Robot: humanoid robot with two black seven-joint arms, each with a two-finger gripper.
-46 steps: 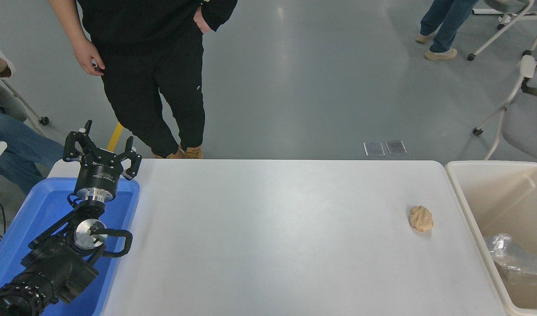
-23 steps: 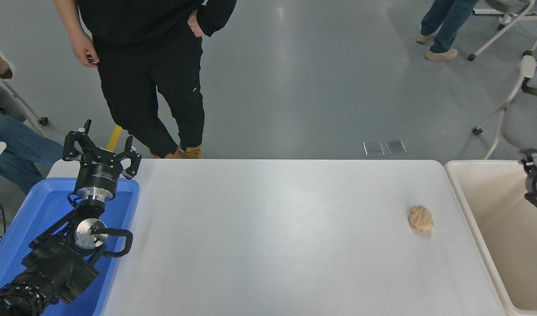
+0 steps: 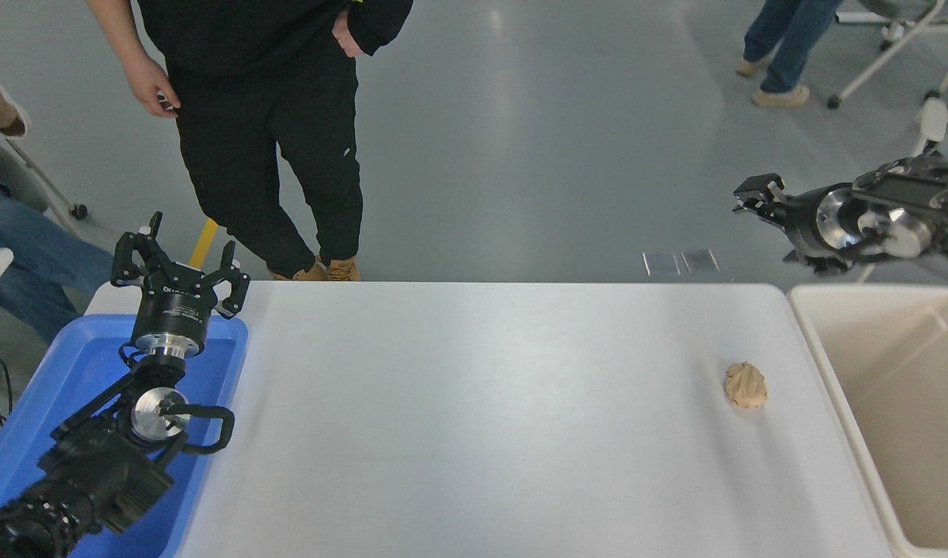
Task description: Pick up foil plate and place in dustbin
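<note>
The foil plate is out of view in the head view. The dustbin (image 3: 904, 387), a cream-beige bin with deep smooth walls, stands off the table's right end, and the part of its inside that shows holds nothing. My right gripper (image 3: 756, 198) hangs high above the table's far right corner, just left of the bin's far rim, pointing left. The left gripper (image 3: 185, 246) is parked at the lower left over a blue tray, open and holding nothing.
A tan crumpled paper ball (image 3: 745, 385) lies on the white table (image 3: 474, 403) near its right end. The blue tray (image 3: 63, 372) sits at the left edge. A person (image 3: 264, 139) stands at the far left side. Chairs (image 3: 935, 116) stand at the back right.
My right arm has risen out of the bin and swung up and left into view. The crinkled silvery thing seen in the bin one second ago no longer shows.
</note>
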